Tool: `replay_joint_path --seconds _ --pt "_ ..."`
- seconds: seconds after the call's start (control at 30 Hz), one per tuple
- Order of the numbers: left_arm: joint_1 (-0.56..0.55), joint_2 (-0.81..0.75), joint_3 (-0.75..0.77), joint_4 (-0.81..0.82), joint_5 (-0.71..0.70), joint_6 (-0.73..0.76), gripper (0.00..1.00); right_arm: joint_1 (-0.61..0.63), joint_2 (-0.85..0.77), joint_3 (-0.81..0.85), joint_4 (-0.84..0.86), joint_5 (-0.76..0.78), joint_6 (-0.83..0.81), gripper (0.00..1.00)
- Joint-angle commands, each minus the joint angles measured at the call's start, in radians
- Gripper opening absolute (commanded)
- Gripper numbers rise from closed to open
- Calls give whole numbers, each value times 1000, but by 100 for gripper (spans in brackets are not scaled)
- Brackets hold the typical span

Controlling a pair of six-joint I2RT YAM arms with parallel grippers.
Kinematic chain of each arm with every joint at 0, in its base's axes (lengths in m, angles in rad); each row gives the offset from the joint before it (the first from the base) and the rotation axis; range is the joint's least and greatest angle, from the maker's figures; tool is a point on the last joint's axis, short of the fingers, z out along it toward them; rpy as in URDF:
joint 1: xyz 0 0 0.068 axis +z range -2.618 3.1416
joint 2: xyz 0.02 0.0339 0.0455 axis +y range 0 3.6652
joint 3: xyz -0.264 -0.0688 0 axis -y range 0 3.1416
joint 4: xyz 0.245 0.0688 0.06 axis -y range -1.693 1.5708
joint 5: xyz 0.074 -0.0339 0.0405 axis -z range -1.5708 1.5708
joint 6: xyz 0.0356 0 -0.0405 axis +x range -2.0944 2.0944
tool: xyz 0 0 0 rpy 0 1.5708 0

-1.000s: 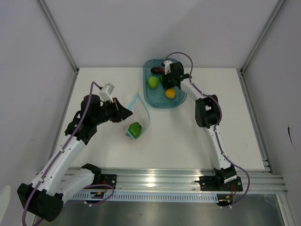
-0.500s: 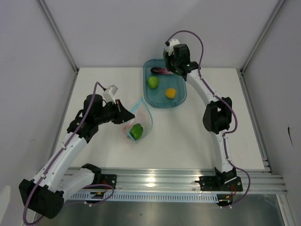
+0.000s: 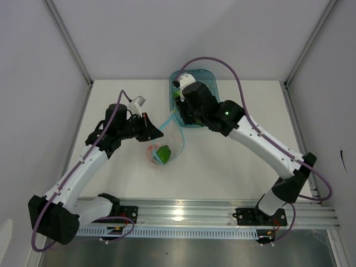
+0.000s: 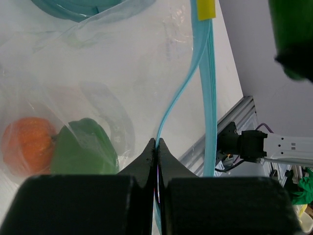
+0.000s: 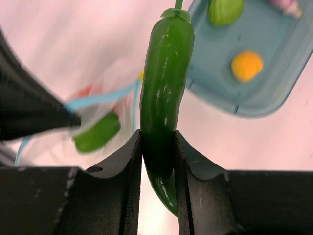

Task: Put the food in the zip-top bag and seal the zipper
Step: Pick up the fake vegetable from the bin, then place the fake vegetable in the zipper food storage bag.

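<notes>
Right gripper (image 5: 157, 139) clamps long dark green toy pepper (image 5: 164, 73); left gripper (image 4: 157, 145) pinches light blue zipper strip (image 4: 209, 98) of clear crinkly plastic bag (image 4: 98, 73).

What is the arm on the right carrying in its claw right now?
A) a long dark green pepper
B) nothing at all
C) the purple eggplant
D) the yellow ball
A: in the right wrist view the right gripper is clamped on a long dark green pepper, while the yellow ball lies in the teal tray.
</notes>
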Motion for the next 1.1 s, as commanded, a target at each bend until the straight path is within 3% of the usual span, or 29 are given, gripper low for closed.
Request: replay_joint_path --seconds 0.0,0.17,0.23,0.37,0.77,1.07 --pt "-2 20 51 49 43 7 1 40 -117 -68 -150 17 152 0" --pt "-2 44 57 67 49 8 0 88 -270 -166 -210 -90 267 0" --pt "-2 47 57 81 62 10 1 88 -327 -247 -185 -217 290 0" --pt "-2 50 57 96 72 4 0 91 -330 -306 -164 -360 339 0" --pt "-2 -37 -36 193 113 -22 0 85 -212 -310 -17 -472 581 0" --pt "-2 -117 -102 253 128 -31 1 38 -195 -389 172 -425 779 0"
